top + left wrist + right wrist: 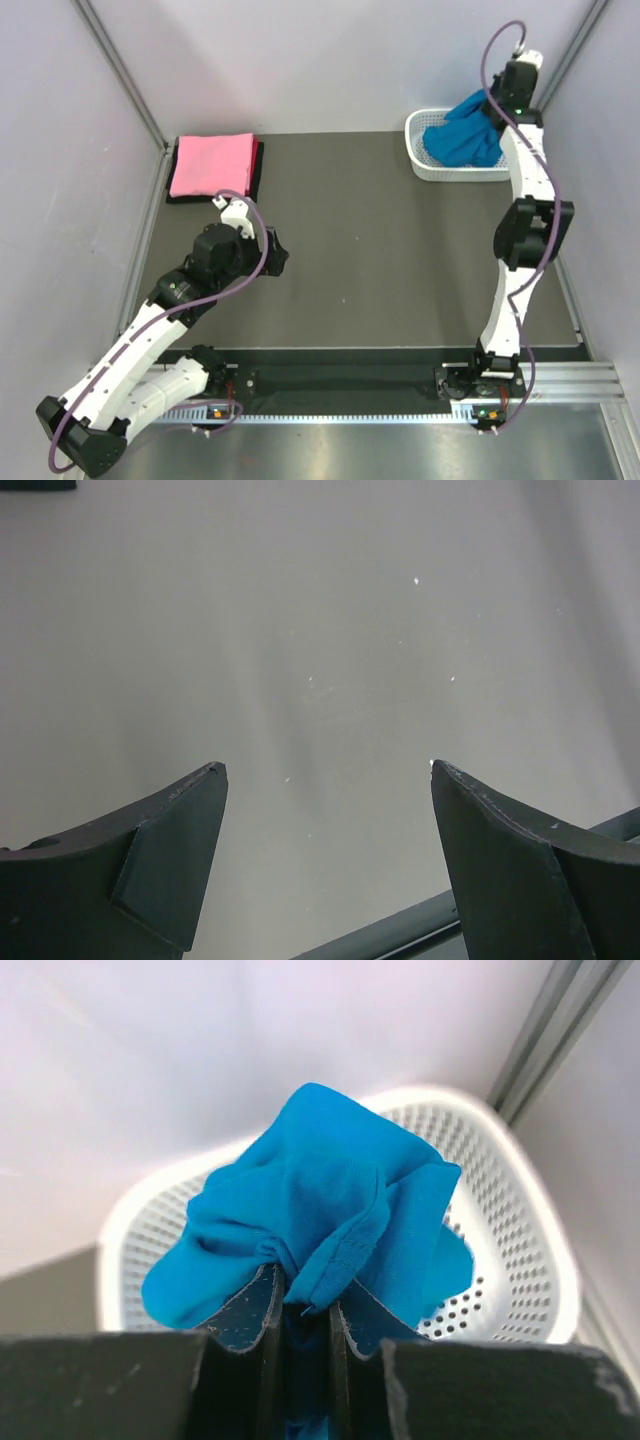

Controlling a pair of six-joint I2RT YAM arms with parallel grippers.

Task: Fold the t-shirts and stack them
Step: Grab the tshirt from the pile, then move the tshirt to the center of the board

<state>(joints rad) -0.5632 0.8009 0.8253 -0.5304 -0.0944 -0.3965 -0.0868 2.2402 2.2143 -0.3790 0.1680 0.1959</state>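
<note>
Tightly between right jaws: blue t-shirt (330,1190)

Left hand (327,770) spread, right hand (303,1295) pinched.

The top external camera sits high above and behind the arm bases. It looks down and forward over the dark grey table top (380,260), with the white perforated plastic basket (455,174) at the far right of its view. The right wrist camera hangs just above that basket, very near. It looks down past the right gripper (303,1300) at the crumpled bright blue cloth t-shirt (320,1190), and both views share the basket and t-shirt. The left wrist camera, well apart from the basket, looks out past the left gripper (328,768) at the grey, speckled table top.
</note>
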